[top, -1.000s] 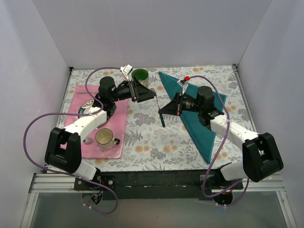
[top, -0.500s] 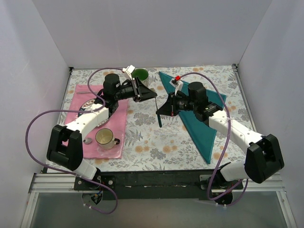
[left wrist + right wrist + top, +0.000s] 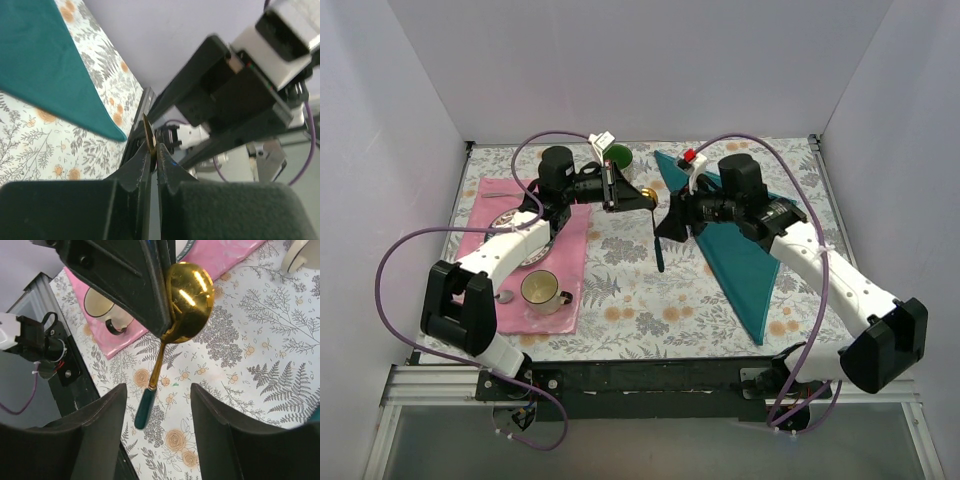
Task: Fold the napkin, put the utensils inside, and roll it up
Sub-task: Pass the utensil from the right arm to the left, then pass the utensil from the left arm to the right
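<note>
1. Two arms meet above the tabletop (image 3: 630, 290). The left gripper (image 3: 154, 150) has its jaws clenched on the gold bowl of the spoon (image 3: 187, 302), with the green handle hanging down.
2. Right gripper (image 3: 672, 222): jaws apart, grasping nothing.
3. Napkin (image 3: 750, 260): folded into a triangle, lying just right of the spoon.
4. Handover advice: back the right arm clear of the handle, then carry the spoon slowly, as a bowl-edge pinch may pivot.
5. No writing is readable.

Bright, even overhead light, soft weak shadows, glare on the spoon (image 3: 189, 295) ahead of the right fingers (image 3: 87, 440), left fingers (image 3: 75, 210) blurred up close, backgrounds softer.
</note>
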Available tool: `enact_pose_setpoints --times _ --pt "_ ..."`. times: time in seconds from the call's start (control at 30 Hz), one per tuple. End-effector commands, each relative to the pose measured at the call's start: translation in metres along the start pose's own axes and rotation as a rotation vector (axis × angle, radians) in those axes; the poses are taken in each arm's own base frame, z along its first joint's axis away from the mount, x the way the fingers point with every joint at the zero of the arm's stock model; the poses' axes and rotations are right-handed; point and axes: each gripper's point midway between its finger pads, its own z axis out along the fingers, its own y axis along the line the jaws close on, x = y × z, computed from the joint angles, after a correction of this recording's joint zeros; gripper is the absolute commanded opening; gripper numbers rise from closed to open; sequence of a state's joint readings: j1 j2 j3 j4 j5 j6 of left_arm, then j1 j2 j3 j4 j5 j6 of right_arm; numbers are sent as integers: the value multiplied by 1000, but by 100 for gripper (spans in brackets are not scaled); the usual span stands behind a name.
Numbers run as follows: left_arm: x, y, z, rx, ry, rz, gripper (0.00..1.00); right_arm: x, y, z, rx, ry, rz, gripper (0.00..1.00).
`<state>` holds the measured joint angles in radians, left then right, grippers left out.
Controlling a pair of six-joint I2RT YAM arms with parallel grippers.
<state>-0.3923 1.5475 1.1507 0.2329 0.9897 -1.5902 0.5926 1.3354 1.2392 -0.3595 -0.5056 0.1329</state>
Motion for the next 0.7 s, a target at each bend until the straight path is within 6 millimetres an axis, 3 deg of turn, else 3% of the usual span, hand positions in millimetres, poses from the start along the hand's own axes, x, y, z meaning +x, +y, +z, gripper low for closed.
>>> enact_pose_setpoints --times 0.0,0.2,0.33,0.67 --pt "21 -60 -22 187 122 272 0 -5 37 -27 -232 -51 -108 63" --pt "21 -88 -30 271 117 374 0 14 69 -40 -438 -51 -132 65" --pt "18 -95 -28 285 99 366 0 26 75 -41 -491 -53 -123 66" --pt "10 -116 -25 326 37 363 0 31 89 -31 -584 -103 -89 62"
